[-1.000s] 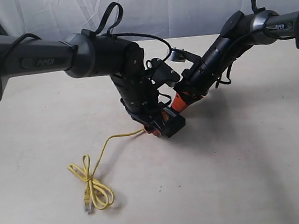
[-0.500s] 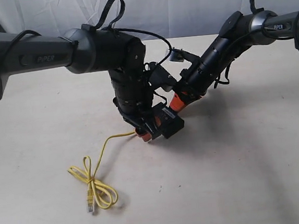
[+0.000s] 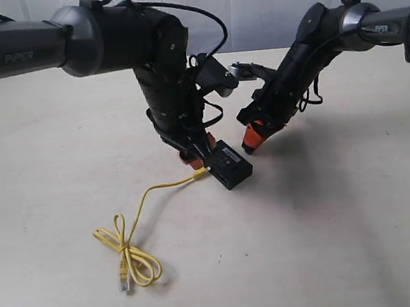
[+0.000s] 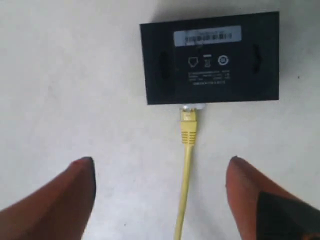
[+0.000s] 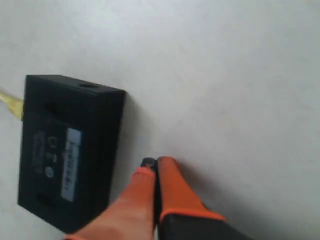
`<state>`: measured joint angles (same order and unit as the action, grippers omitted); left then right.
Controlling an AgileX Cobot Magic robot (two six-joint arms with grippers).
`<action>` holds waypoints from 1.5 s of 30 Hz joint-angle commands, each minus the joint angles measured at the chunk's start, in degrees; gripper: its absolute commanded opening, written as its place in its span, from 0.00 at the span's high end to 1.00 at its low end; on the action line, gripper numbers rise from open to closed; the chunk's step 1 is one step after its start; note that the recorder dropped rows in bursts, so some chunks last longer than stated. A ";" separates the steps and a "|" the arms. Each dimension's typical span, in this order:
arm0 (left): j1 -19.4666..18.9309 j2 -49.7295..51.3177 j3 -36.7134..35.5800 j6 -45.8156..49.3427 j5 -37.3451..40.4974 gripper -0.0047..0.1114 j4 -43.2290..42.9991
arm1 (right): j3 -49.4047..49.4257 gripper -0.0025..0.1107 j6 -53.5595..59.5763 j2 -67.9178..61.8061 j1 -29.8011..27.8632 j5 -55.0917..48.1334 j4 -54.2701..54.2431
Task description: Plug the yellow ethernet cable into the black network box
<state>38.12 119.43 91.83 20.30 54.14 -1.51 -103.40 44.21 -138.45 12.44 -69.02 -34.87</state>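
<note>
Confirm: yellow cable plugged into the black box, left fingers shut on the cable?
No. The yellow ethernet cable is plugged into the black network box, but the left fingers are open, apart from the cable; the left wrist view shows it.

Pale beige tabletop (image 3: 342, 242), wrinkled white cloth backdrop (image 3: 264, 12) behind, soft even light

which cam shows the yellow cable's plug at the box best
Left wrist view: the yellow ethernet cable meets the black network box, plug unobstructed. Exterior shows it small; right wrist, only a yellow sliver.
</note>
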 commanded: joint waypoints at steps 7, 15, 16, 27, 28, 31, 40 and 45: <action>-8.16 -7.02 0.14 -3.77 5.86 0.63 -0.90 | -3.22 0.99 -19.56 10.26 -2.75 7.32 20.55; -13.63 -12.50 -0.46 -8.71 13.55 0.96 -6.12 | -0.78 0.99 -30.45 16.80 -2.73 3.76 32.13; -14.02 -13.41 -0.97 -8.84 13.14 0.96 -5.99 | 0.01 0.99 -31.33 17.76 -2.73 3.67 32.78; -15.24 -25.99 -15.37 -9.36 2.47 0.96 -6.70 | 16.42 0.99 -31.75 34.77 -7.05 8.61 33.03; -15.36 -26.91 -16.95 -9.36 1.66 0.96 -6.70 | 18.22 0.99 -31.75 36.40 -7.80 9.21 32.90; -16.67 -29.56 -21.03 -9.36 -0.39 0.96 -5.09 | 24.17 0.99 -31.75 41.28 -9.93 12.08 32.90; -23.16 -39.90 -29.99 -9.25 -10.09 0.96 0.77 | 39.44 0.99 -32.35 56.89 -11.84 24.85 32.70; -23.73 -46.62 -34.23 -9.39 -12.94 0.96 1.03 | 46.03 0.99 -32.35 65.21 -11.84 31.04 30.73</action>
<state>14.69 76.60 59.75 11.37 43.28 -1.42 -60.47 11.97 -77.63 0.92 -42.03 -3.48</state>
